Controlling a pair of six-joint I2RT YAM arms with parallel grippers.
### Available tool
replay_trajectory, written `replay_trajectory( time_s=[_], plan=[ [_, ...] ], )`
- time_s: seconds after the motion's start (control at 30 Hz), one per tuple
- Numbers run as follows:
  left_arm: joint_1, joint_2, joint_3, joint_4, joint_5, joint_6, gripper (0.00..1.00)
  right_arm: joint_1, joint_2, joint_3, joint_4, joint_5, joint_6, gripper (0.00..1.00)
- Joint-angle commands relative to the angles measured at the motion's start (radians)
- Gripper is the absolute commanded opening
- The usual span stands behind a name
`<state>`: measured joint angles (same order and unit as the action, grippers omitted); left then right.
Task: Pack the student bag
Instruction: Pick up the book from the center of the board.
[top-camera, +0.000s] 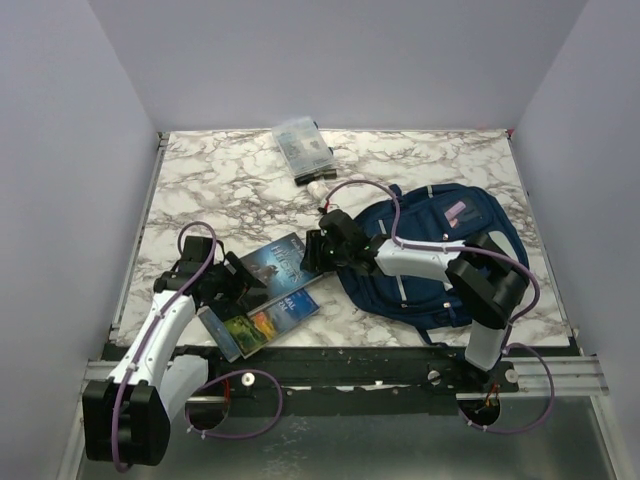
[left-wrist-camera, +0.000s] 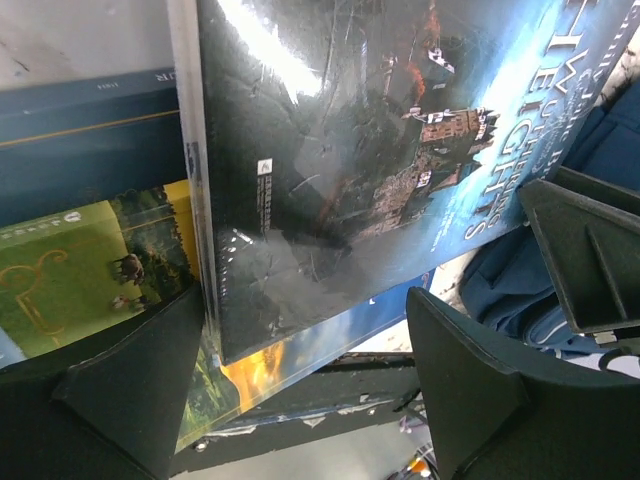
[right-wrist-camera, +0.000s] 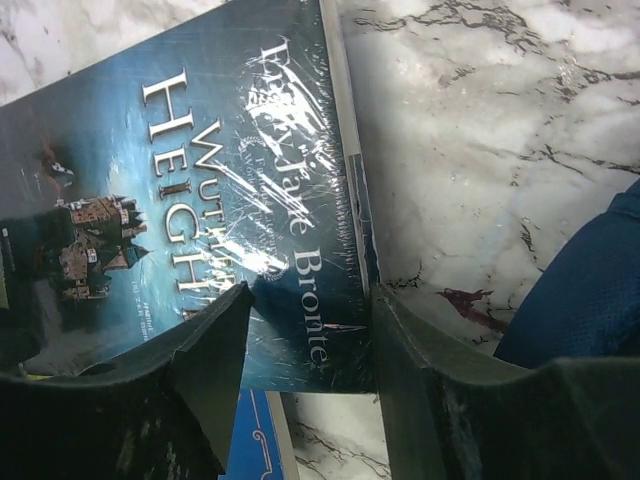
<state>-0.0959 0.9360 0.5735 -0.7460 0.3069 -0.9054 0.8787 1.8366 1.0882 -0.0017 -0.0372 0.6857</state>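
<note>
The navy student bag (top-camera: 440, 250) lies flat at the right of the table; it also shows in the left wrist view (left-wrist-camera: 605, 140) and the right wrist view (right-wrist-camera: 590, 290). A dark "Wuthering Heights" book (top-camera: 280, 262) lies left of it, partly over a second book with a green and yellow cover (top-camera: 262, 322). My right gripper (top-camera: 318, 250) is open, its fingers straddling the dark book's corner (right-wrist-camera: 300, 300). My left gripper (top-camera: 238, 285) is open over the opposite corner of that book (left-wrist-camera: 330, 150), one finger (left-wrist-camera: 130, 390) close to the corner. The second book (left-wrist-camera: 90, 270) shows beneath.
A small clear plastic pouch (top-camera: 303, 148) with dark contents lies at the back middle of the marble table (top-camera: 220, 180). Grey walls close in the table on three sides. The black rail with the arm bases (top-camera: 340, 365) runs along the near edge.
</note>
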Motion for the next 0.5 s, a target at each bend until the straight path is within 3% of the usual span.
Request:
replay_trajectory(
  time_s=[0.0,0.2,0.47],
  plan=[
    [-0.017,-0.064,-0.059,0.132,0.109,-0.033,0.84,0.048,-0.013,-0.002,-0.059,-0.064,-0.079,0.56],
    [-0.006,-0.165,-0.046,0.084,0.042,0.022,0.89,0.034,0.015,0.017,-0.074,-0.063,-0.13,0.59],
    [0.068,-0.128,-0.017,0.084,0.06,0.095,0.92,-0.003,0.043,-0.035,-0.02,-0.099,-0.104,0.6]
  ],
)
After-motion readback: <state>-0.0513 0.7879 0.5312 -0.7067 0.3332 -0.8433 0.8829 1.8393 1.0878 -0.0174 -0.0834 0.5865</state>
